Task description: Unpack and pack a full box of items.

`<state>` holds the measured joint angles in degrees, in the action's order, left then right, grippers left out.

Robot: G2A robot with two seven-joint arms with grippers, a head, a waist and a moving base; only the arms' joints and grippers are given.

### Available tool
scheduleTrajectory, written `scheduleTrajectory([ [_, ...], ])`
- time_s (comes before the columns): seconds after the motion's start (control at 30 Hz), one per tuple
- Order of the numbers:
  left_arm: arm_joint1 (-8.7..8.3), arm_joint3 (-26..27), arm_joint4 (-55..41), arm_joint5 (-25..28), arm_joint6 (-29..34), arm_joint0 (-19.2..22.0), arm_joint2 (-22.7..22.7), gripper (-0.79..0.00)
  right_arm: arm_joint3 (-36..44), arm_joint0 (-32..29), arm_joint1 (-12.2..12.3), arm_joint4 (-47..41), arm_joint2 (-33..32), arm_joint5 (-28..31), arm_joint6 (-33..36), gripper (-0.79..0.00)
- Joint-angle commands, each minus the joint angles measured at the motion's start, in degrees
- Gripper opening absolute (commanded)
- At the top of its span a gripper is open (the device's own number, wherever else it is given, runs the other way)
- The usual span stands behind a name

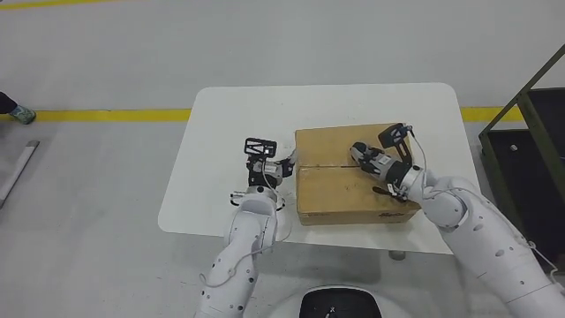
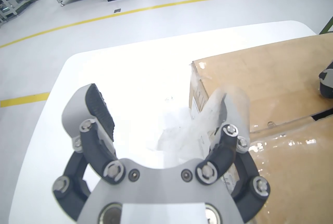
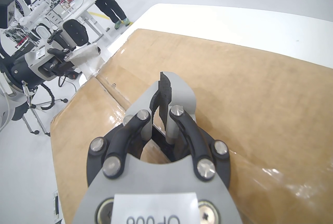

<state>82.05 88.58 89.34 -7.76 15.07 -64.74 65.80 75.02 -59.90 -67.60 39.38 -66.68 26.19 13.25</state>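
Top view: a closed cardboard box (image 1: 344, 196) sits on the right half of a white table (image 1: 221, 141). Its two top flaps meet in a seam (image 1: 328, 166) that runs across the lid. The left arm is at the box's left end and the right arm is over the lid.

Left wrist view: the left gripper (image 2: 161, 102) is spread wide at the end of the box where the seam comes out. One finger (image 2: 89, 108), with a ribbed black pad, is over bare table. The other is against the upper edge of the box's end wall, but I cannot tell whether it touches the cardboard. Glossy clear tape (image 2: 286, 143) lies along the seam on the nearer flap. Farther along the seam, close to the right arm's dark gripper, a narrow dark gap (image 2: 322, 114) shows between the flaps.

Right wrist view: the right gripper (image 3: 161, 85) is low over the lid, right at the seam, with its fingers drawn close together and only a thin slit between the pads. A dark opening in the seam lies just under it. I cannot tell whether the fingers pinch a flap edge.
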Motion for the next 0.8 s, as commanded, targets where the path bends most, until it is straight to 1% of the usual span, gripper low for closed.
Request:
scheduleTrajectory([
  [0.0, 0.11, 0.55, 1.21, 0.18, 0.74, 0.71, -0.70, 0.000, 0.18, -0.11, 0.04, -0.23, -0.29, 0.07, 0.18, -0.785],
  [0.17, 0.44, 2.17, 6.68, 2.09, 3.40, 3.35, -3.82, 0.000, 1.80, -0.98, 0.42, -2.29, -2.78, 0.20, 0.54, -0.785],
  [0.3, 0.97, 2.02, 10.33, 4.19, 5.61, 6.12, -7.04, 0.000, 3.88, -2.22, 1.14, -4.53, -6.97, 0.24, 0.98, -0.785],
  [0.4, 1.58, 0.30, 12.47, 5.51, 6.87, 8.73, -9.78, 0.000, 5.02, -3.64, 1.84, -6.94, -11.21, 0.24, 1.48, -0.785],
  [0.47, 2.22, -0.87, 11.11, 6.86, 6.83, 10.49, -11.72, 0.000, 5.51, -4.60, 2.36, -8.39, -14.36, 0.24, 1.91, -0.785],
  [0.57, 3.19, -3.19, 11.93, 8.88, 7.07, 13.69, -15.11, 0.000, 5.65, -6.19, 3.08, -10.31, -18.88, 0.18, 2.55, -0.785],
  [0.77, 5.84, -9.10, 9.74, 11.42, 6.72, 19.57, -21.60, 0.000, 4.43, -9.30, 4.28, -13.13, -26.39, 1.22, 3.42, -0.785],
])
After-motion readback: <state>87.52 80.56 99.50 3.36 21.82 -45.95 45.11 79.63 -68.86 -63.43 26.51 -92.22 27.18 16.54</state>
